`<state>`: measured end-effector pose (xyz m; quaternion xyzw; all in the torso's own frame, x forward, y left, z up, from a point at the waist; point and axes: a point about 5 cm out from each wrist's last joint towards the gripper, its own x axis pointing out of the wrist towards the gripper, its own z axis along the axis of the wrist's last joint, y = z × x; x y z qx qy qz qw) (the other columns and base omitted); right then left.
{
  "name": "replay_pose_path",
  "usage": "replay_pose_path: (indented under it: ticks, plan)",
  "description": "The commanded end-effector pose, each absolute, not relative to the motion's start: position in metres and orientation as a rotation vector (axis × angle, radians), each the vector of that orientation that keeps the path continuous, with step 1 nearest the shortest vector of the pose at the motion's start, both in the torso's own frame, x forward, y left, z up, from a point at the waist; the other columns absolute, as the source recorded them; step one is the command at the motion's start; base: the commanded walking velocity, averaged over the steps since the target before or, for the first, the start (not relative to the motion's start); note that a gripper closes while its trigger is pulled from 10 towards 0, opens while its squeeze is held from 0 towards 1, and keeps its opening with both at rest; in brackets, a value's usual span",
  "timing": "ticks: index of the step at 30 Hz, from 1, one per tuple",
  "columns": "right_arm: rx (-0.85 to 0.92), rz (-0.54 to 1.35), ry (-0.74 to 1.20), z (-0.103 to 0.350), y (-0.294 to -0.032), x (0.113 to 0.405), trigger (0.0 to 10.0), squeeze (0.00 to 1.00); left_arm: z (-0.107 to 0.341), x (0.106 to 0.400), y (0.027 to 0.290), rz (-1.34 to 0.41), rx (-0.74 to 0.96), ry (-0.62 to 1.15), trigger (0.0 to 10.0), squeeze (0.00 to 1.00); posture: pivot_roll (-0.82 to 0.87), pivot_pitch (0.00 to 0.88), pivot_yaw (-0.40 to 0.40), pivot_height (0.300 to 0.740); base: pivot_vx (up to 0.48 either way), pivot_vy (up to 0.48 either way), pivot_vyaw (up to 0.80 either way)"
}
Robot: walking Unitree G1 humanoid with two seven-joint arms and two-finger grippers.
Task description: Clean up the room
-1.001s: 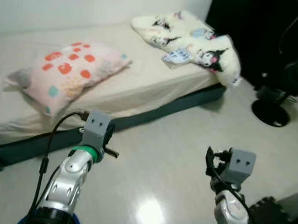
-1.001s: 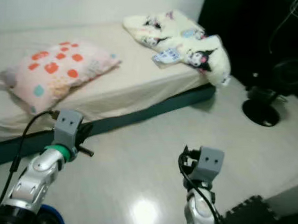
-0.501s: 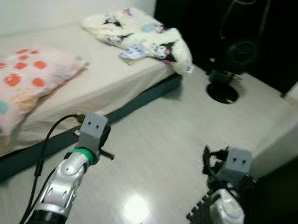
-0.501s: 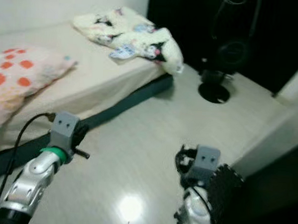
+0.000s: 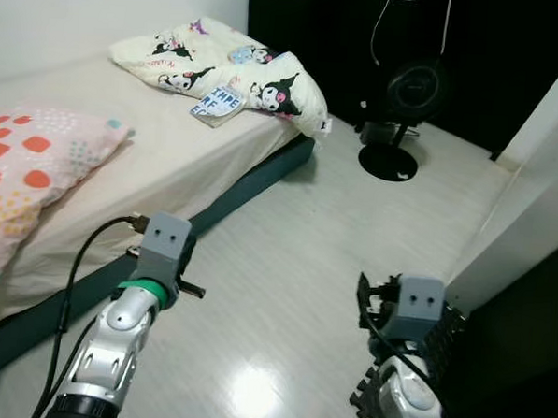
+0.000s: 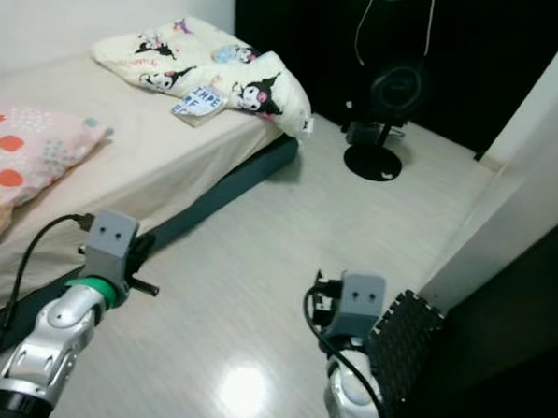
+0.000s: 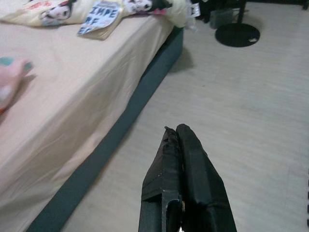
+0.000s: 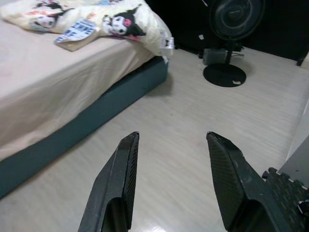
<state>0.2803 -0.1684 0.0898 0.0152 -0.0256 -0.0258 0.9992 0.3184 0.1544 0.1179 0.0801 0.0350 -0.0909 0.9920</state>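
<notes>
The whole scene has slid leftward since a second ago — the head camera has swung to the right, not the furniture. The spotted pillow (image 5: 28, 172), then near the middle of the bed, now sits cut off at the picture's left edge, and the standing fan (image 5: 403, 103), earlier at the far right, now stands near the top centre against a dark backdrop. A white wall panel (image 5: 533, 185) has come into sight on the right, and black foam mat tiles (image 6: 398, 351) that were only a corner at the bottom edge now show beside the right arm.

The low bed (image 5: 141, 155) with its tan sheet and dark teal base runs along the left. At its far corner lies a cream cartoon-print blanket (image 5: 221, 65) in a heap, with a small printed paper (image 5: 216, 104) lying against its near side.

Both arms are held forward over the pale wood floor (image 5: 296, 247), much as before. The left gripper (image 7: 179, 140) points along the bed's side with its two black fingers pressed together, holding nothing. The right gripper (image 8: 173, 164) hovers above the floor — its fingers (image 8: 126, 164) spread wide apart and empty, aimed toward the fan's round base.
</notes>
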Motion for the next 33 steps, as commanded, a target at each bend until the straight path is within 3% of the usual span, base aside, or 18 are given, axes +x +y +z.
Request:
replay_pose_path:
  ticks: [1, 16, 33]
  plan:
    - [0.027, -0.047, -0.060, 0.091, -0.170, 0.279, 10.0, 0.00, 0.115, 0.318, 0.150, -0.196, 0.167, 0.078, 10.0, 0.00, -0.08, 0.077, 0.066, 0.740, 0.450, 0.000, 0.00]
    - [-0.008, 0.058, -0.090, 0.099, -0.153, 0.282, 10.0, 0.00, 0.115, 0.318, 0.151, -0.185, 0.168, 0.076, 10.0, 0.00, -0.07, 0.078, 0.066, 0.740, 0.431, 0.000, 0.00]
    - [-0.013, 0.117, -0.101, 0.104, -0.144, 0.285, 10.0, 0.00, 0.114, 0.316, 0.152, -0.165, 0.163, 0.076, 10.0, 0.00, -0.06, 0.079, 0.054, 0.740, 0.344, 0.000, 0.80]
